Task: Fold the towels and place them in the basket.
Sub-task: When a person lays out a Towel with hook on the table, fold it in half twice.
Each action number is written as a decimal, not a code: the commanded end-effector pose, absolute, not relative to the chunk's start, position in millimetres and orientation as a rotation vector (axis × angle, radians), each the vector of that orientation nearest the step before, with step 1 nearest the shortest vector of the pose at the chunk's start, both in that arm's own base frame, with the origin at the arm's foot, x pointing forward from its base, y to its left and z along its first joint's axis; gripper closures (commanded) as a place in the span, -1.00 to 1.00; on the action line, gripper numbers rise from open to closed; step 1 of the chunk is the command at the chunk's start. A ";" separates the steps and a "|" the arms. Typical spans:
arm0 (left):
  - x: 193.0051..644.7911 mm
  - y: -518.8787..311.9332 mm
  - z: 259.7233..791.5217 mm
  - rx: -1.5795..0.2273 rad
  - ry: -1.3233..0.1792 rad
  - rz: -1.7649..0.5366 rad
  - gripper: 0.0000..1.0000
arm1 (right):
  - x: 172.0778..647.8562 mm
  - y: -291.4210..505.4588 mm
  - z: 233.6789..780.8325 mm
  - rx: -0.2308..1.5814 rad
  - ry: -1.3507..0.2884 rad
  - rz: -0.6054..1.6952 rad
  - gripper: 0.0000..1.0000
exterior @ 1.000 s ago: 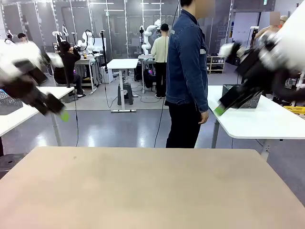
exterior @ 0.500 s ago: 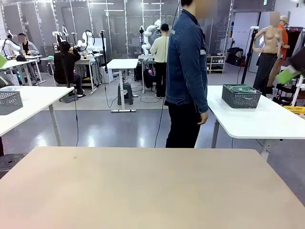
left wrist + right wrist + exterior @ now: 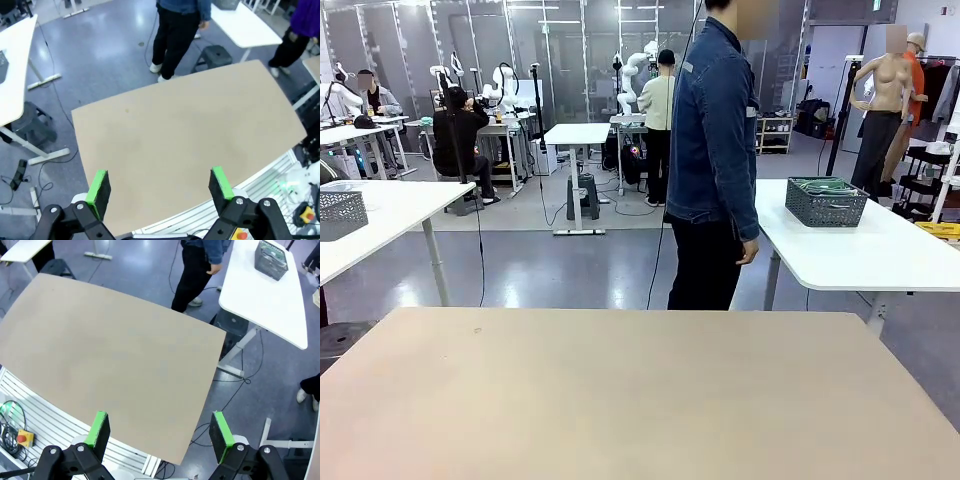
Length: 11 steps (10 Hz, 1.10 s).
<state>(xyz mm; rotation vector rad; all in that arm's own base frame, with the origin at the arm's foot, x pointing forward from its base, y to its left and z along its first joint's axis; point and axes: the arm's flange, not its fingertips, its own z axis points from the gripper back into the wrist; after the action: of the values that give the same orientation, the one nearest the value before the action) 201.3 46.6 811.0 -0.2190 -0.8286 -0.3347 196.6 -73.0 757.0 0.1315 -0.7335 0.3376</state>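
Basket (image 3: 826, 201) broadside on the white table (image 3: 880, 255), long axis left-right; left fingers (image 3: 98, 192) and right fingers (image 3: 98, 429) spread wide, empty.

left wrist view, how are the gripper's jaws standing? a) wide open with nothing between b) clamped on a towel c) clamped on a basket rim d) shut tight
A: the left gripper has its green pads set far apart above the table, with nothing between them.
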 end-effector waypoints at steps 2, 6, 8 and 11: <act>206.0 53.1 806.6 -0.255 -0.825 -0.313 -1.00 | 203.5 -78.6 764.4 0.149 -0.748 0.328 -1.00; 200.2 54.0 810.7 -0.221 -0.832 -0.316 -1.00 | 196.4 -78.4 759.9 0.135 -0.742 0.328 -1.00; 200.2 54.0 810.7 -0.221 -0.832 -0.316 -1.00 | 196.4 -78.4 759.9 0.135 -0.742 0.328 -1.00; 200.2 54.0 810.7 -0.221 -0.832 -0.316 -1.00 | 196.4 -78.4 759.9 0.135 -0.742 0.328 -1.00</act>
<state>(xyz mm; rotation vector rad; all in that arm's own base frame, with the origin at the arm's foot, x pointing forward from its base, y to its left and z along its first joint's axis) 201.5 55.9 809.5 -0.2225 -0.8295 -0.3085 198.3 -77.8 760.9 0.1364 -0.7439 0.3301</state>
